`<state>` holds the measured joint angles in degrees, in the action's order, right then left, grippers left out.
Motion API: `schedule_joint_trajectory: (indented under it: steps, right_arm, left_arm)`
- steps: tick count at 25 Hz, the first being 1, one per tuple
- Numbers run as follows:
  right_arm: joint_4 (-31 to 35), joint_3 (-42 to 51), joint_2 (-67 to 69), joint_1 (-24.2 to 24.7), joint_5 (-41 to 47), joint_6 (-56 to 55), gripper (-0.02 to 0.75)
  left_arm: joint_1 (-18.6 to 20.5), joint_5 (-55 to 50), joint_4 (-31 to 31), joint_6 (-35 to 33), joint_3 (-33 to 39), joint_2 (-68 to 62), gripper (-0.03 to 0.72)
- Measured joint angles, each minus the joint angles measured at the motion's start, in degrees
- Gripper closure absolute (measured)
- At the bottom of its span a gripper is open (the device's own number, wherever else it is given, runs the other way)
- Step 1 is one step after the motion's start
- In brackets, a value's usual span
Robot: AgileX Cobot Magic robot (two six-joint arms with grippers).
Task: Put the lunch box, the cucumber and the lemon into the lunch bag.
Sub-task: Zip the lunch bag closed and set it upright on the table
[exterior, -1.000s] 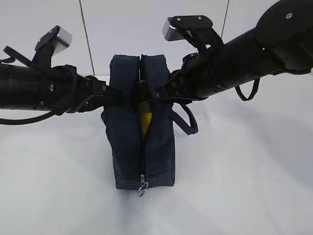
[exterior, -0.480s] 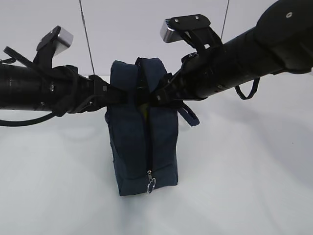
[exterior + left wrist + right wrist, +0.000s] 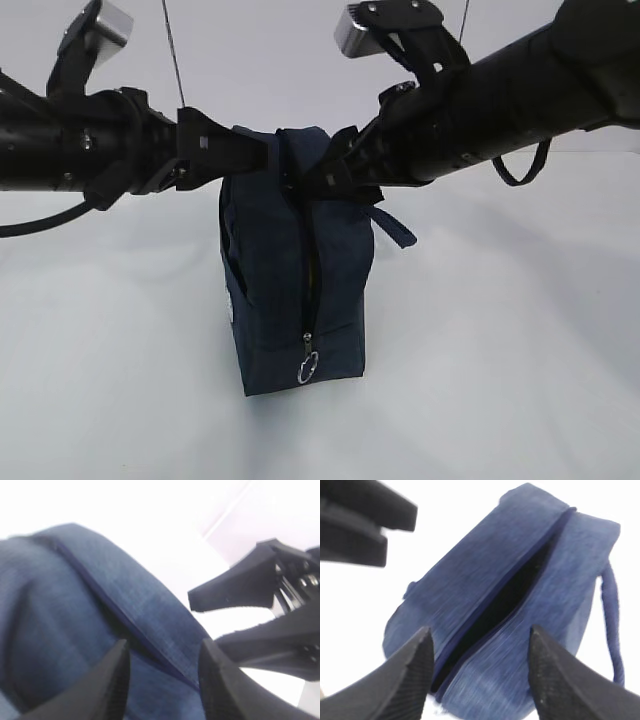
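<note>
lunch bag (image 3: 295, 290): we see it upright at centre frame in the exterior view, standing on the white surface (image 3: 500, 380), narrow end toward the camera.
zipper: runs down the near face; silver ring pull (image 3: 308, 368) hangs low, near the bag's base. In the right wrist view the top seam gapes as a dark slit (image 3: 515, 592); we can't make out anything inside.
strap handle (image 3: 392, 226): one loop sticks out on the bag's right side, just under the right arm.
logo: small white patch (image 3: 231, 305) on the bag's left edge, partly out of sight.
left pincer (image 3: 162, 680): jaws apart in its wrist view, straddling the zipper seam near the top of the bag; fabric shows between them, and we can't tell whether the tips touch it. In the exterior view it comes in from the left at the bag's top edge.
right pincer (image 3: 480, 667): jaws spread wide, one either side of the open seam, nothing clamped; it sits above the bag's top in its wrist view.
lunch box, cucumber, lemon: not visible to us in any view.
</note>
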<state>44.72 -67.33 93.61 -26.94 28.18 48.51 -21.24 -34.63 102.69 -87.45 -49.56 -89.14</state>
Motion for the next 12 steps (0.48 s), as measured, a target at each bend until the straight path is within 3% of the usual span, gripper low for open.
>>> schedule_joint_trajectory:
  steps: [8, 12]
  right_arm:
    - [-1.79, 0.0, -4.7, 0.0, 4.53, 0.1, 0.281]
    - [-4.38, 0.0, -5.78, 0.0, 11.05, 0.1, 0.281]
  left_arm:
    - [0.0, 1.93, -5.28, 0.12, 0.0, 5.58, 0.354]
    - [0.0, 1.67, -10.75, 4.71, 0.0, 7.62, 0.354]
